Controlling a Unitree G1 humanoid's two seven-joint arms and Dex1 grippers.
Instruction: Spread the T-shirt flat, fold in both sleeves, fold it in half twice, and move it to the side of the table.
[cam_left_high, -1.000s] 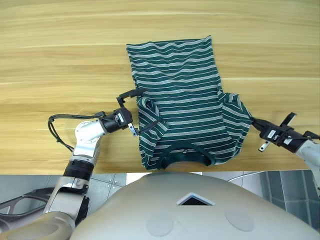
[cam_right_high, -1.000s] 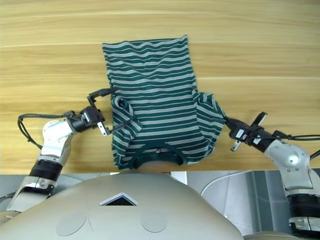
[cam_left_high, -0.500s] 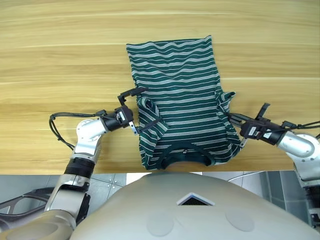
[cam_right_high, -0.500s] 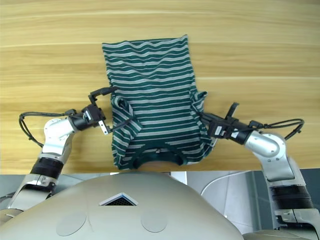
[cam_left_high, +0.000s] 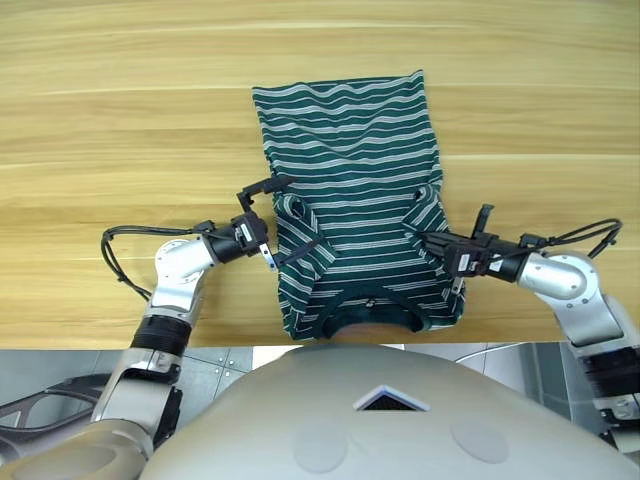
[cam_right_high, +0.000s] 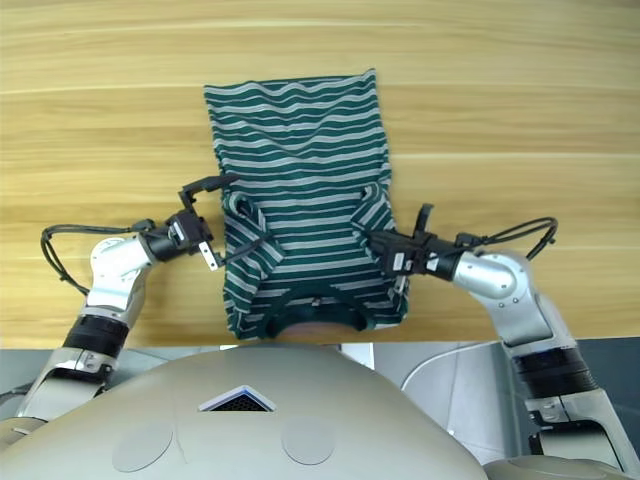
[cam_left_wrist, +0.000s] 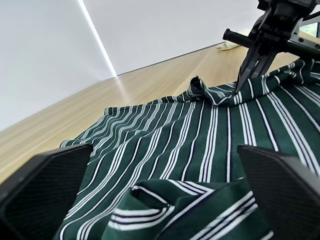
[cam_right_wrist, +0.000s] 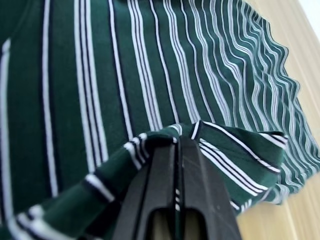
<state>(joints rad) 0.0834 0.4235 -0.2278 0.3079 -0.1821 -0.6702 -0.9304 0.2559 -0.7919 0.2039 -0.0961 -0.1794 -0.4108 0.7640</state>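
My T-shirt lies with its collar at the table's near edge. My right gripper is pinched tight on the right sleeve, lifted over the body. My left gripper gapes wide at the shirt's left edge, holding nothing. Wood stretches well beyond the hem and to both sides.

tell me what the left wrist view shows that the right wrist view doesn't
Left wrist view: the left tool open, its fingers flanking the T-shirt, and a pale wall behind. Right wrist view: close up, stripes draped over the right tool's shut tips. Both: the T-shirt, the right tool pinching a raised fold of it, and the wooden table.
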